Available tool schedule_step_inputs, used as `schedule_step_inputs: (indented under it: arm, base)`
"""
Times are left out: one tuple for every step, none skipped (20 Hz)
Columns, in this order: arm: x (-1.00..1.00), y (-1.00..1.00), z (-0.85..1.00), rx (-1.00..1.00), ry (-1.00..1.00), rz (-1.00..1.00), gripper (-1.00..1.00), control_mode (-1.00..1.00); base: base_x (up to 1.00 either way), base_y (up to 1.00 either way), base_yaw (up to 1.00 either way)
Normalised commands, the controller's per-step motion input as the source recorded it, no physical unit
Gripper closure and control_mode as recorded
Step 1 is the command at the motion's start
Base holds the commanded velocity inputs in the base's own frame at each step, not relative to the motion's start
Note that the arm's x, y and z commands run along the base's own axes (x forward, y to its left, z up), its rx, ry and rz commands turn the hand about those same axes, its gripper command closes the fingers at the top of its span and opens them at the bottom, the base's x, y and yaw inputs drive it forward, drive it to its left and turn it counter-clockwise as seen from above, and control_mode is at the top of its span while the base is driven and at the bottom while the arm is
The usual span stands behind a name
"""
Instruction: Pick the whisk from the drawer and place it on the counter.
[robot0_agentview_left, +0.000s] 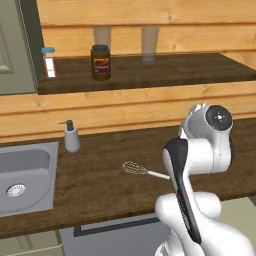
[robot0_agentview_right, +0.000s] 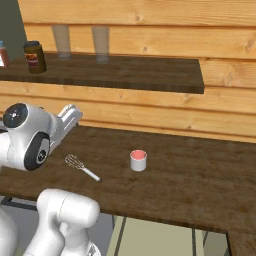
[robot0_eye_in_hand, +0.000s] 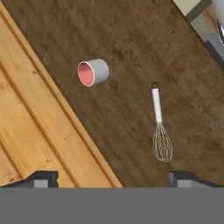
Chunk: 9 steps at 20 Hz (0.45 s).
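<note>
Whisk (robot0_agentview_left: 141, 170) handle end behind the arm, on counter (robot0_agentview_left: 100, 185).

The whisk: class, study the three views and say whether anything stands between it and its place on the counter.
Nothing visible does. The whisk already lies flat on the counter, free of the open gripper above it. The small cup stands apart, to one side.
</note>
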Motion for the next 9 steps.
schedule_step_inputs:
  arm:
    - [-1.00, 0.56, 1.00, 0.00, -0.45, -0.07, -1.00, -1.00]
    - [-0.88, 0.79, 1.00, -0.03, -0.41, -0.07, -1.00, -1.00]
    - [-0.76, 0.89, 1.00, -0.10, -0.37, -0.03, -1.00, -1.00]
    - [-0.51, 1.00, 1.00, -0.28, -0.24, 0.00, -1.00, -1.00]
    - [-0.52, 1.00, 1.00, -0.33, -0.25, 0.00, -1.00, -1.00]
    - [-0.61, 1.00, 1.00, -0.39, -0.29, 0.03, -1.00, -1.00]
    - [0.15, -0.06, 0.00, 0.02, 0.12, -0.02, -1.00, -1.00]
    - [0.49, 0.00, 0.00, -0.02, 0.28, 0.00, -1.00, -1.00]
    - [0.00, 0.00, 0.00, 0.00, 0.00, 0.00, -1.00, -1.00]
  base:
    - [0.00, 0.00, 0.00]
    - [0.00, 0.00, 0.00]
    - [0.00, 0.00, 0.00]
    - [0.00, 0.00, 0.00]
    - [0.00, 0.00, 0.00]
    - [0.00, 0.00, 0.00]
    - [0.00, 0.00, 0.00]
    - [0.00, 0.00, 0.00]
    - [0.00, 0.00, 0.00]
